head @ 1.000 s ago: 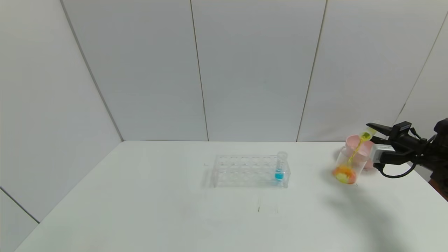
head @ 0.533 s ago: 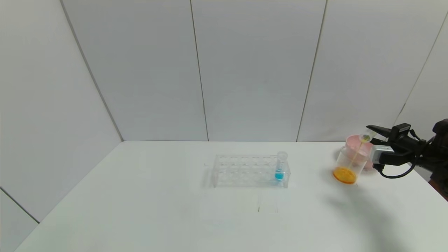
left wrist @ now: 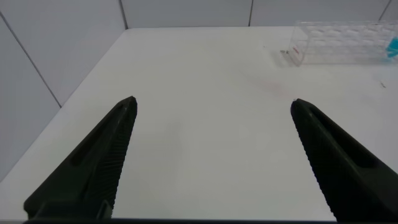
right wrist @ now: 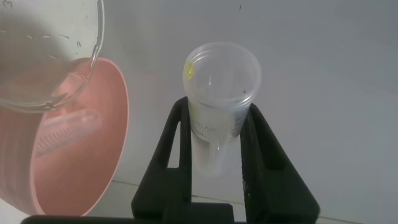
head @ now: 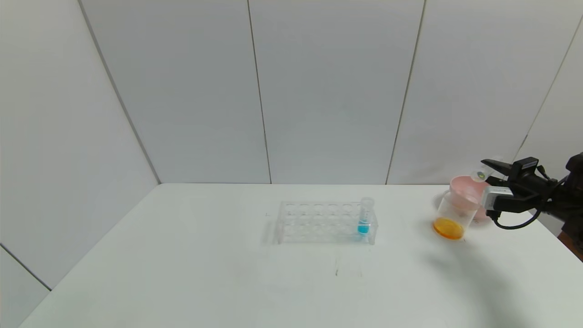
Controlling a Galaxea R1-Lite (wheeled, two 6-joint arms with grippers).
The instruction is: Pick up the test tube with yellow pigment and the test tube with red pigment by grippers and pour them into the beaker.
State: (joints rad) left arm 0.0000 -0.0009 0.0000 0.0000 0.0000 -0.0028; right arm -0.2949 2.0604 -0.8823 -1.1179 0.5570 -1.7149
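A: Where do we see the yellow test tube (right wrist: 219,93)?

B: It sits clamped in our right hand (right wrist: 217,134), tipped over with its open mouth toward the beaker (head: 453,214). Only a yellow trace clings at its rim; the rest looks drained. In the head view the tube's mouth (head: 479,174) hangs just above and beside the beaker's rim.

A: And the beaker itself?

B: It stands on the table (head: 227,282) with orange liquid pooled at its bottom. Right behind it, touching or nearly so, is the pink bowl (head: 467,189). In the right wrist view we can see another clear tube (right wrist: 65,130) lying inside that bowl (right wrist: 74,168); whether it is the red one, we cannot tell.

A: What else lies near the beaker?

B: Well apart from it, toward the middle of the table, a clear rack (head: 325,223) holds the blue tube (head: 364,217) upright at the end nearest the beaker.

A: Our left hand (left wrist: 214,155)?

B: Spread wide over bare table, gripping nothing, far from the beaker, with the rack (left wrist: 348,40) beyond it.
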